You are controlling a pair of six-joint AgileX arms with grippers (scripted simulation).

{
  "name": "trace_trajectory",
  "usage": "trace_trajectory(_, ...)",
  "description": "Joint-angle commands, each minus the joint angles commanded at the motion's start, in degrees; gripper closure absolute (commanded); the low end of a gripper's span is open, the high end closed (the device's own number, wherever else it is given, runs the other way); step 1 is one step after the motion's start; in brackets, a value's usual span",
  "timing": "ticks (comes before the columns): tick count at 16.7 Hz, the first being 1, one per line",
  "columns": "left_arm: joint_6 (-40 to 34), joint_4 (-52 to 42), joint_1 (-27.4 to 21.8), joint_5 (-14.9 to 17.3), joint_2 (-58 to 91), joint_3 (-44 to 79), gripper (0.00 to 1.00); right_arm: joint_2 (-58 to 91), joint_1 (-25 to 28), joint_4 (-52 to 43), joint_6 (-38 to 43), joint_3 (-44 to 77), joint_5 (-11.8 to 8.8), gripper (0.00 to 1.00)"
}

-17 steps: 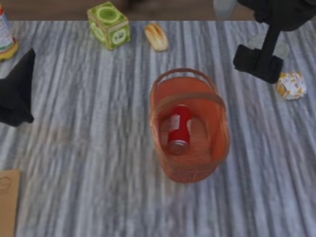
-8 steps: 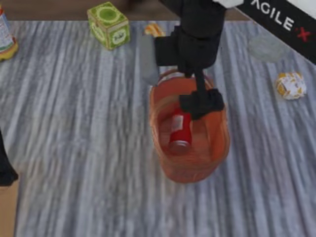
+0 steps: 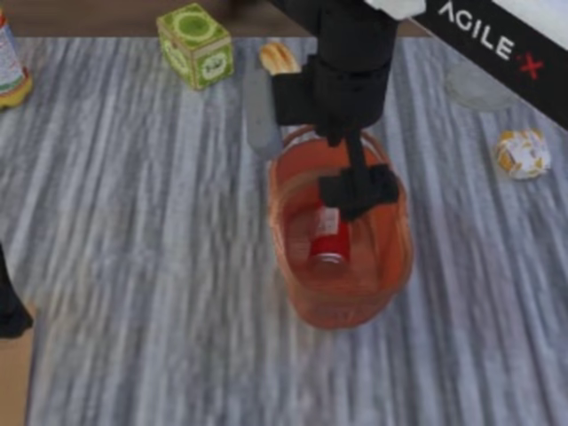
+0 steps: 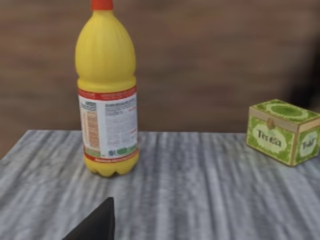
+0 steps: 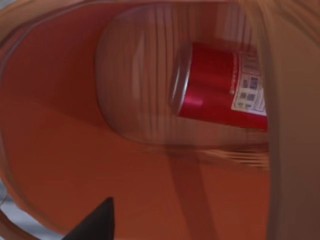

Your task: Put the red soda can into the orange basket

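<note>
The red soda can lies on its side on the floor of the orange basket, at the table's middle. My right gripper hangs over the basket's far half, just above the can's far end, open and holding nothing. In the right wrist view the can shows its silver end and white label inside the basket, apart from one dark fingertip. My left gripper sits parked at the table's left edge with nothing in it.
A green-yellow box and a bread roll stand at the back. A yellow bottle is at the back left, and a white-yellow crumpled object at the right. The bottle and the box also show in the left wrist view.
My right arm swung in from the far right to above the basket and came slightly lower. The can shifted a little inside the basket. My left arm drew back down the left edge.
</note>
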Motion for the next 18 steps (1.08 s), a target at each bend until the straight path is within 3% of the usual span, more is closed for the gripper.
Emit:
trace_trajectory(10, 0.0, 0.0, 0.0, 0.0, 0.0, 0.0, 0.0, -1.8, 0.3, 5.8, 0.0, -7.6, 0.0, 0.0)
trace_trajectory(18, 0.0, 0.0, 0.0, 0.0, 0.0, 0.0, 0.0, -1.8, 0.3, 5.8, 0.0, -7.6, 0.0, 0.6)
